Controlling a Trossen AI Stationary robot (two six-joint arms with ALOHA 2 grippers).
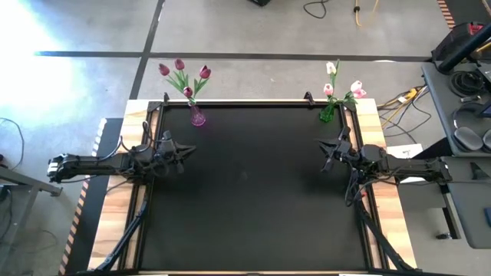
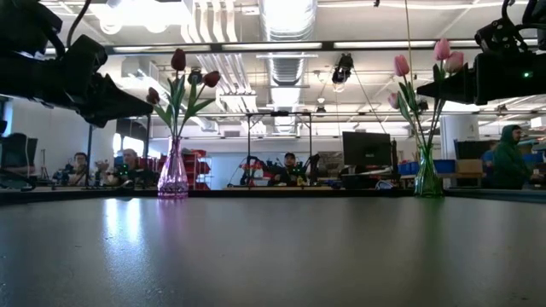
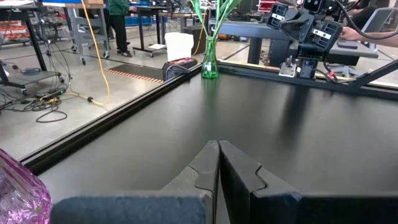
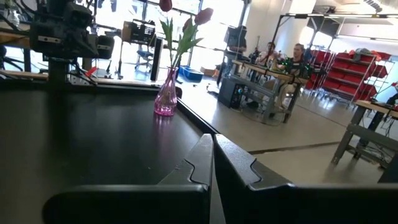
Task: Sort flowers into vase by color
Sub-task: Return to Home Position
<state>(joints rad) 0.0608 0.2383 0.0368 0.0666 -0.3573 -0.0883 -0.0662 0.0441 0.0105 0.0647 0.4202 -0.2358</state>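
Several dark magenta tulips (image 1: 184, 75) stand with their stems in a pink glass vase (image 1: 198, 116) at the table's far left. Pale pink and white tulips (image 1: 341, 86) stand in a green glass vase (image 1: 327, 113) at the far right. My left gripper (image 1: 184, 149) is shut and holds nothing, raised above the table near its left edge, its fingers (image 3: 217, 163) pointing level across the table. My right gripper (image 1: 325, 153) is also shut on nothing, raised near the right edge, its fingers (image 4: 211, 158) pointing level.
The black tabletop (image 1: 253, 184) lies between the two arms. A raised dark rail (image 1: 253, 102) runs along the far edge beside both vases. People sit at desks in the room beyond the table (image 2: 290, 166).
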